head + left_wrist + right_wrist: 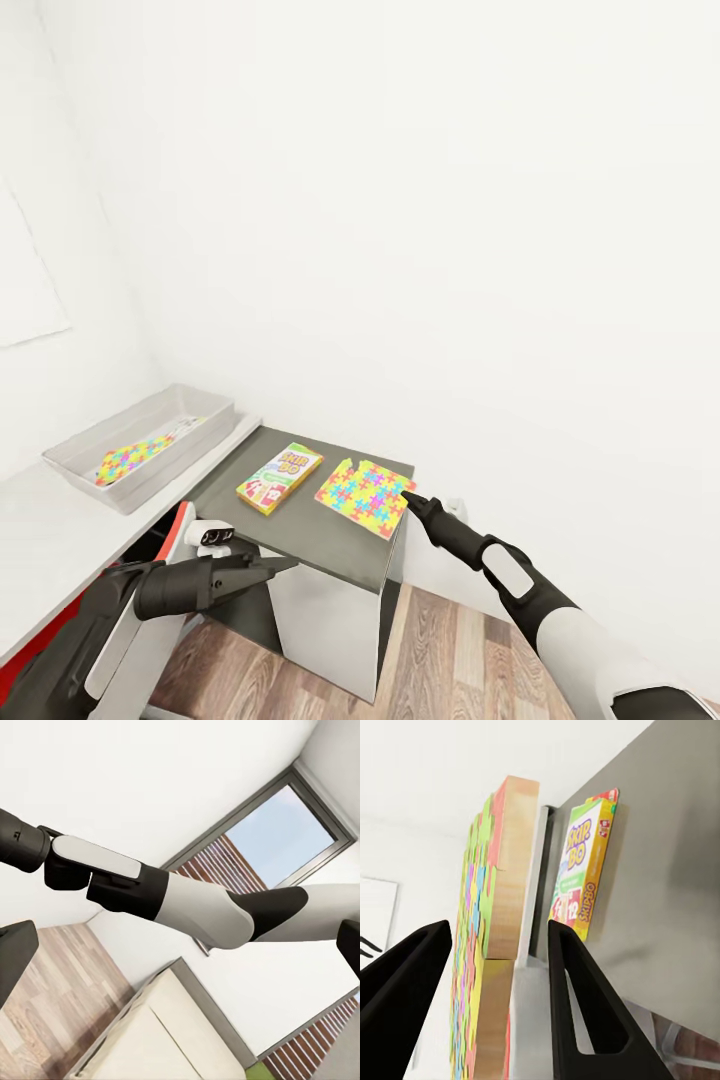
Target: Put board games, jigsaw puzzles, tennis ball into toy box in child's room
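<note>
Right wrist view has my right gripper (499, 967) spread wide around the puzzle's (491, 945) edge; closing off-centre could shove it off the table (660, 870).

The toy box (75, 447) wall hides part of the jigsaw puzzle (132, 457) inside it.

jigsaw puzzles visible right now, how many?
2. One jigsaw puzzle lies on the dark side unit at the right gripper; another is inside the toy box.
</note>
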Robot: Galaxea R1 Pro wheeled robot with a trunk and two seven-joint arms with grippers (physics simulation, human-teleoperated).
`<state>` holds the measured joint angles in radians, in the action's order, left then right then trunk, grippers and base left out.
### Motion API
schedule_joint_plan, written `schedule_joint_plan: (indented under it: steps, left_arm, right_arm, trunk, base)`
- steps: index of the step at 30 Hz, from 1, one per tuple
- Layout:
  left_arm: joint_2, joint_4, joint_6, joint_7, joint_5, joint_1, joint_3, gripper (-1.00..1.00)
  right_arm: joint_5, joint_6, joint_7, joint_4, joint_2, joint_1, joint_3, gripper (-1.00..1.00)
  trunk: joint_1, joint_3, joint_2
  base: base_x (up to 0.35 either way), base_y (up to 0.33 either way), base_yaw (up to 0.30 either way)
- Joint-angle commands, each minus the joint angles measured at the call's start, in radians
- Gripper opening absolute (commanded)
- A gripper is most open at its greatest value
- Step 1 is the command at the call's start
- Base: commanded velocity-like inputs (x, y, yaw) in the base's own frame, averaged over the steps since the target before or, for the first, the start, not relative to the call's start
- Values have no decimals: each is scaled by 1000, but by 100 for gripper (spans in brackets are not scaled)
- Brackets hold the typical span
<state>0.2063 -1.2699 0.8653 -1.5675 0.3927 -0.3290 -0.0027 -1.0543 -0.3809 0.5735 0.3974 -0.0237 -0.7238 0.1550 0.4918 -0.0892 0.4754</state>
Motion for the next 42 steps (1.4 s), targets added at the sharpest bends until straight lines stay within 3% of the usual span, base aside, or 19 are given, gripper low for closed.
schedule_joint_plan:
  steps: [1,11,37,42]
  left_arm:
    - [0,0,11,-3,0,-1,0,100]
    - [1,0,11,-3,0,-1,0,100]
    - [1,0,11,-3,0,-1,0,100]
    - [7,-1,13,-3,0,-1,3,100]
  right_arm:
    - [-9,-4,0,0,-1,-1,4,-100]
    - [-10,0,1,0,-1,0,5,-100]
    - [-9,1,2,0,-1,-1,6,-100]
    - [-5,-2,-4,49,-2,-1,10,-100]
  trunk:
    - [-3,1,-5]
    - [-42,32,-75]
    - [-42,43,-75]
    - [-42,43,-75]
  base:
    - [0,0,0]
    - [0,0,0]
    - [0,0,98]
    - [0,0,0]
